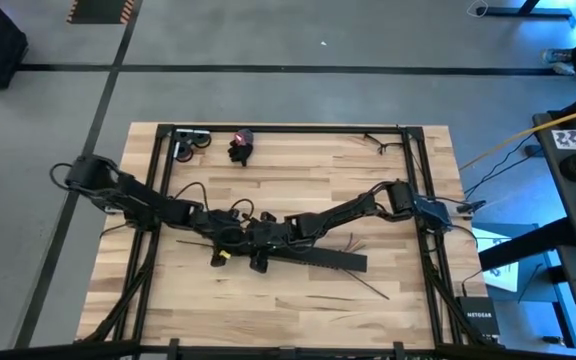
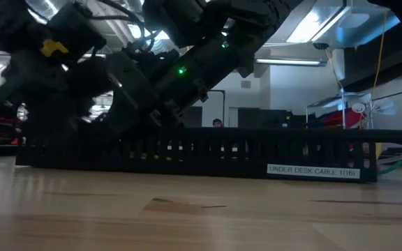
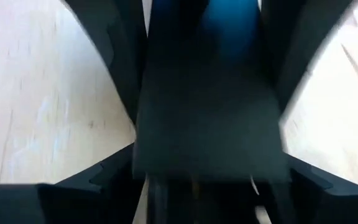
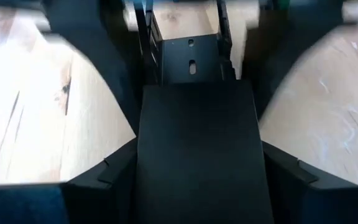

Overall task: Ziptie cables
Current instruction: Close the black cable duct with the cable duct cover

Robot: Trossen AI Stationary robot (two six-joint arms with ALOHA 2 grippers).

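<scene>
The long black slotted bar (image 1: 313, 256) lies flat across the table's middle; in the low view its side (image 2: 208, 157) bears a white label. My left gripper (image 1: 230, 236) and right gripper (image 1: 266, 236) meet over its left part, each with the bar between its fingers. Of the cables I see a yellow bit (image 1: 223, 255) at the bar's left end, yellow-green specks behind the slots (image 2: 145, 155) and thin wires (image 3: 194, 186) beneath the bar. Thin dark zip-tie strips (image 1: 360, 287) lie on the table near the bar. My left gripper has the bar's flat black top (image 3: 210, 112) between its two fingers (image 3: 114, 56), which stand across it, slanting down from the table's left. Whether the pads press its sides cannot be seen. My right gripper straddles the bar (image 4: 197, 143) the same way, slanting down from the right, fingers (image 4: 107, 68) at both long sides. The bar's slotted channel (image 4: 191, 59) runs on past them, and the bar rests on the table.
A black frame rail (image 1: 288, 128) borders the table's far edge, with a grey part (image 1: 193, 142) and a black-and-pink item (image 1: 240, 146) beside it. More loose strips (image 1: 376, 140) lie at the far right corner. Bare wood (image 1: 298, 185) shows between the arms and the far rail.
</scene>
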